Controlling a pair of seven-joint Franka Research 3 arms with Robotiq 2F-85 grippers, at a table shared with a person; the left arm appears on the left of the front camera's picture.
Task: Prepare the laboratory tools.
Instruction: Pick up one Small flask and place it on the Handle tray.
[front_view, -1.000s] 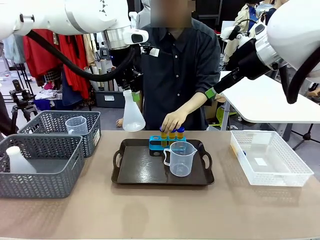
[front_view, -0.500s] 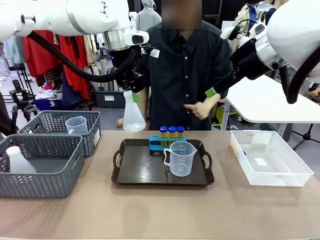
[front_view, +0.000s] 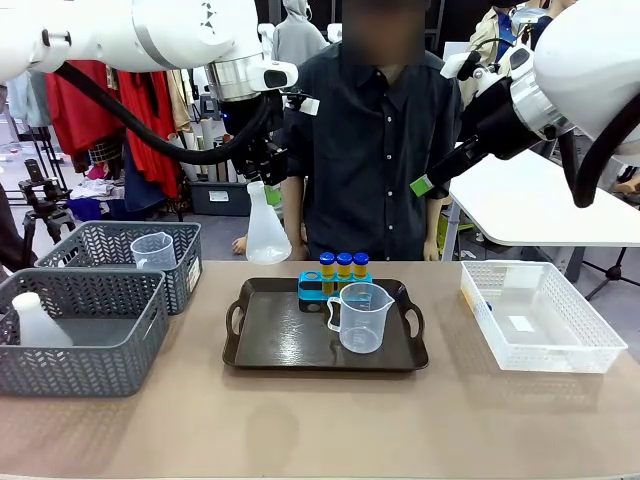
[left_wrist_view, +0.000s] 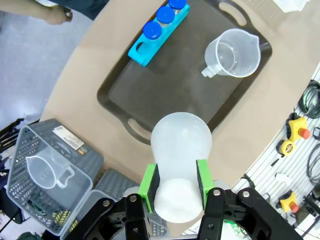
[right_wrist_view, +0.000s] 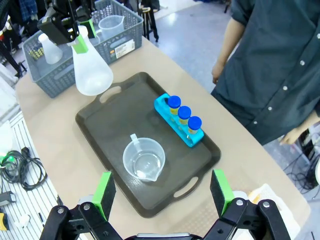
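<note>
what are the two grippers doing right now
Left gripper: shut on the conical flask, held in the air.
Right gripper: open, holding nothing.

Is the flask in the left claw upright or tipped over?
Upright: the flask hangs neck-up from the left claw, wide base downward.

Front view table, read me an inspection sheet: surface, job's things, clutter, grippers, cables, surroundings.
Surface: tan table, dark handled tray at its middle.
Job's things: clear plastic measuring jug and small blue tube rack with three blue-capped amber tubes on the tray; translucent white conical flask held in the air.
Clutter: two grey mesh baskets on the left, white mesh basket on the right.
Grippers: left gripper shut on the flask's neck; right gripper open, raised, empty.
Cables: black hose along the left arm.
Surroundings: person in dark shirt at the far side.
</note>
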